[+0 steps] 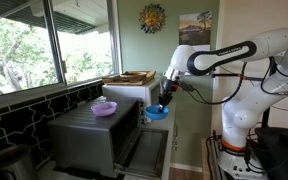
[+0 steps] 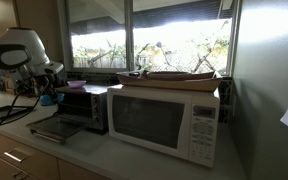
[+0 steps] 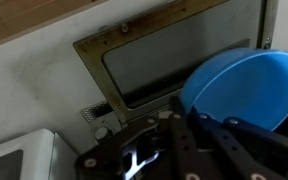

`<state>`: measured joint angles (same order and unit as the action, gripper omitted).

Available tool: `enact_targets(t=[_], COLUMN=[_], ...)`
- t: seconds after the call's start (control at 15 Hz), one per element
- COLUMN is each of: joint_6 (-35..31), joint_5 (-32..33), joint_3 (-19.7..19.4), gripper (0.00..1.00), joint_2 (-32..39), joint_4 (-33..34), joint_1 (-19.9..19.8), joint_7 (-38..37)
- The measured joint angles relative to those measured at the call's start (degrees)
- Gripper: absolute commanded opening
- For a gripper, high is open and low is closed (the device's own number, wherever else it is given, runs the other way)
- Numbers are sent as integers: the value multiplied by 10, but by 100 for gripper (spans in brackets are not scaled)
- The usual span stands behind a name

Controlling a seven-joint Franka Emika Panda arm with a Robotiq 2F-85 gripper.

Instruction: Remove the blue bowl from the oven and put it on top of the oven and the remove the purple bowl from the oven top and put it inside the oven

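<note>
My gripper (image 1: 165, 102) is shut on the blue bowl (image 1: 157, 113) and holds it in the air in front of the oven (image 1: 89, 135), above the open drop-down door (image 1: 146, 152). The wrist view shows the blue bowl (image 3: 246, 88) against the gripper fingers (image 3: 199, 128), with the open oven door (image 3: 174, 55) below. The purple bowl (image 1: 104, 108) sits on the oven top. In an exterior view the gripper (image 2: 50, 92) holds the blue bowl (image 2: 48, 99) next to the oven (image 2: 82, 108), with the purple bowl (image 2: 76, 84) on top.
A white microwave (image 2: 169, 118) stands beside the oven with a wooden tray (image 2: 174, 76) on top; it also shows behind the oven (image 1: 132, 90). Windows run behind the counter. The counter edge and drawers (image 2: 14, 155) are below.
</note>
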<state>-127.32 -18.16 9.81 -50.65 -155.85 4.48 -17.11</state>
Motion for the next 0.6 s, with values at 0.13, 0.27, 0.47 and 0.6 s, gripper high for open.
enact_targets(t=[0.13,0.27,0.47,0.6], joint_6=[6,5,-8,-20], joint_5=[1,1,2,8], joint_3=[0,0,0,-2], gripper=[1,1,1,1], joint_2=[-12,-11,-10,-9], joint_4=[-1,-1,8,24], joint_1=[0,0,-3,-13], joint_7=[0,0,0,0])
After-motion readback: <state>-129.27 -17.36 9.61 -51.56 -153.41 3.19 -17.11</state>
